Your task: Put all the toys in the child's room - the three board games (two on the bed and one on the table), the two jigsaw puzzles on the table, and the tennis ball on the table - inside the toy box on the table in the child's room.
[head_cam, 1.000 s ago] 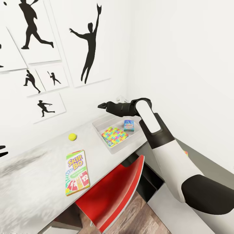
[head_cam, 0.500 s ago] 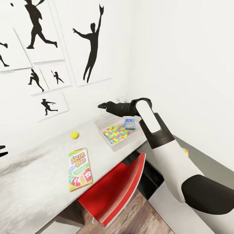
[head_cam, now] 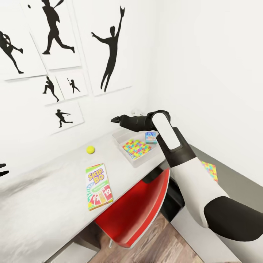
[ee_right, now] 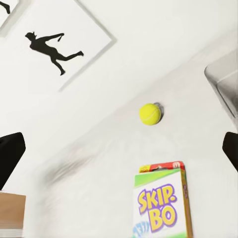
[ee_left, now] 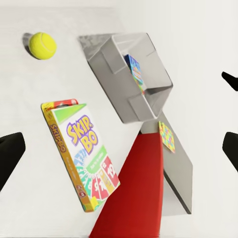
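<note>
A: A child's room, white walls hung with black baseball silhouettes. The pale grey table runs along the far wall, a red chair tucked under its near edge.

B: And the toy box?

A: At the table's far right corner, already holding a jigsaw puzzle and the small blue board game. A second puzzle lies on the lower dark-grey section, further right.

B: What is left out?

A: The Skip-Bo box lies flat near the table's front edge; the tennis ball sits beyond it, well apart from both box and bin.

B: The grippers?

A: The right gripper faces the tennis ball and Skip-Bo, fingers spread, holding nothing. The left gripper is likewise parted and empty, looking down on Skip-Bo.

B: Best approach?

A: Probably a square descent over Skip-Bo's short sides.
</note>
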You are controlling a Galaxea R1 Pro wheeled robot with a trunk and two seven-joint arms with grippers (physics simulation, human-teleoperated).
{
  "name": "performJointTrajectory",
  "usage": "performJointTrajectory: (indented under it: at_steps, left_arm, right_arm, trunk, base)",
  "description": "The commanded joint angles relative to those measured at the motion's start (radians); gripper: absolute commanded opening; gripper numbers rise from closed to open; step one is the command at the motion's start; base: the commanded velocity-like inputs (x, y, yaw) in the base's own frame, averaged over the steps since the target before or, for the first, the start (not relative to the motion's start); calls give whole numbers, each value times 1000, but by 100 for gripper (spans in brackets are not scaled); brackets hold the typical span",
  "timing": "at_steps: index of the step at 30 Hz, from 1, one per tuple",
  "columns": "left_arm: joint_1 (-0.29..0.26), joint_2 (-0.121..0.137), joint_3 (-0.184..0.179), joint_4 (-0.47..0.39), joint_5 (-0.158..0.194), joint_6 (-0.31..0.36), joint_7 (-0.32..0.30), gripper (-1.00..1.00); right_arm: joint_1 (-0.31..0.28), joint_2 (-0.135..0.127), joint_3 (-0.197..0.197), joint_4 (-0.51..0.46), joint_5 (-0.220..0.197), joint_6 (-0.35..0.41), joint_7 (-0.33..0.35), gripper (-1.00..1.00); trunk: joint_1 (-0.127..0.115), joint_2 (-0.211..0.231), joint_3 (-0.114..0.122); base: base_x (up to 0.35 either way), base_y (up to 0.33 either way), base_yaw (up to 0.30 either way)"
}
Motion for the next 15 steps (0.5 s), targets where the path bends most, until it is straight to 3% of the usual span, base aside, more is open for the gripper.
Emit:
performJointTrajectory:
  at_steps: [1, 6, 10, 15]
  left_arm:
    - [-1, 0, 0, 1, -1, 11, -5, 100]
    - [-1, 0, 0, 1, -1, 11, -5, 100]
    - [0, 0, 0, 4, -3, 8, -5, 100]
    - [2, 2, 0, 8, -9, 5, -5, 100]
  right_arm:
    - [-1, 0, 1, -1, -10, 1, -19, 100]
    - [-1, 0, 5, -1, -11, 2, -125, 100]
    - [-1, 0, 9, 6, -15, 10, -224, 100]
    - [-1, 0, 10, 17, -22, 18, -252, 100]
  trunk:
    - [0, -2, -2]
    - [0, -2, -2]
    - [0, -2, -2]
    - [0, -2, -2]
  base:
    - [-89, 228, 0]
    - [-63, 224, 0]
    - [-14, 73, 0]
    - [-3, 17, 0]
